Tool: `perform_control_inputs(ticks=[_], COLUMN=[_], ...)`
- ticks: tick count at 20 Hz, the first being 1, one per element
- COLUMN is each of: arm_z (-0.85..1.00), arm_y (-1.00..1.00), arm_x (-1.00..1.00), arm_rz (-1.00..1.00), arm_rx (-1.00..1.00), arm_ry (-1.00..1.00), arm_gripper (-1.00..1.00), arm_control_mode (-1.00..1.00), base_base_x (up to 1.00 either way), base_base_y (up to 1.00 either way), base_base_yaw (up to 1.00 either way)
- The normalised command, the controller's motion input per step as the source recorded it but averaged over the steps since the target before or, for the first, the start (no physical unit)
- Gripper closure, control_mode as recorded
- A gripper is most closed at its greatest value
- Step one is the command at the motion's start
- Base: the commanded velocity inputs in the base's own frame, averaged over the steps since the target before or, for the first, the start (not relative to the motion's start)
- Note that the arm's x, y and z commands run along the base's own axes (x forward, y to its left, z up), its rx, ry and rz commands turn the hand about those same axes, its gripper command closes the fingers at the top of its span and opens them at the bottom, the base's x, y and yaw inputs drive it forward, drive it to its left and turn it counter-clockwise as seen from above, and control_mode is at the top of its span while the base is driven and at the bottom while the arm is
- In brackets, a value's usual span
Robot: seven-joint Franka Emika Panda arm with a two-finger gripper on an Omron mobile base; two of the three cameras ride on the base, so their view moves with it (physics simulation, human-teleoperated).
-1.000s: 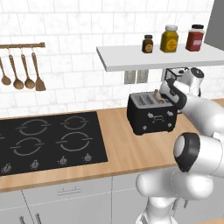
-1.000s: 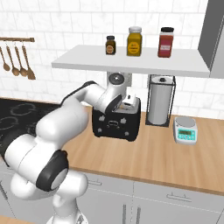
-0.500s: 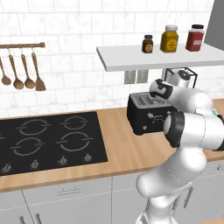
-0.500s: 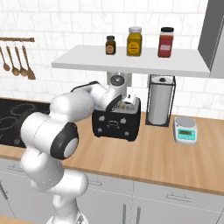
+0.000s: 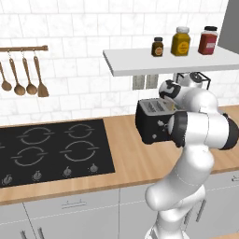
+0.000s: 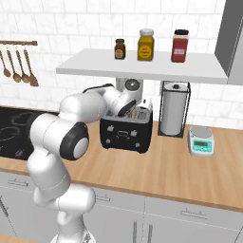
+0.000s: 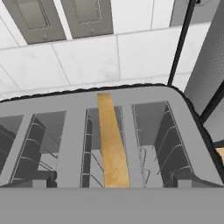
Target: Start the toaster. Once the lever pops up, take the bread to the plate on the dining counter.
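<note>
The black toaster stands on the wall-side wood counter under a shelf. My gripper hangs just above its top. In the hand view the toaster's grey top shows long slots, and the thin golden-brown bread stands in the middle one. My gripper is open. A dark fingertip sits on each side of the slice, and neither touches it. The plate and the dining counter are out of view.
A white shelf with three jars runs close over my hand. A paper-towel holder and a small scale stand right of the toaster. The black hob lies to the left, with utensils hung on the wall.
My hand has shifted slightly left over the toaster's top. The arm's elbow has risen. The toaster has not moved.
</note>
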Motion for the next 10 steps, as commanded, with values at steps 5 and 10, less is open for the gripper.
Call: perform_control_inputs(ticks=[5, 10], arm_z=[-0.17, -0.58], arm_y=[-0.08, 0.19], arm_x=[0.14, 0.10], arm_rz=[0.00, 0.00], arm_rx=[0.00, 0.00], arm_ry=[0.00, 0.00], arm_gripper=[-1.00, -1.00], arm_control_mode=[-1.00, -1.00], base_base_x=[0.00, 0.00], base_base_y=[0.00, 0.00], base_base_yaw=[0.00, 0.00])
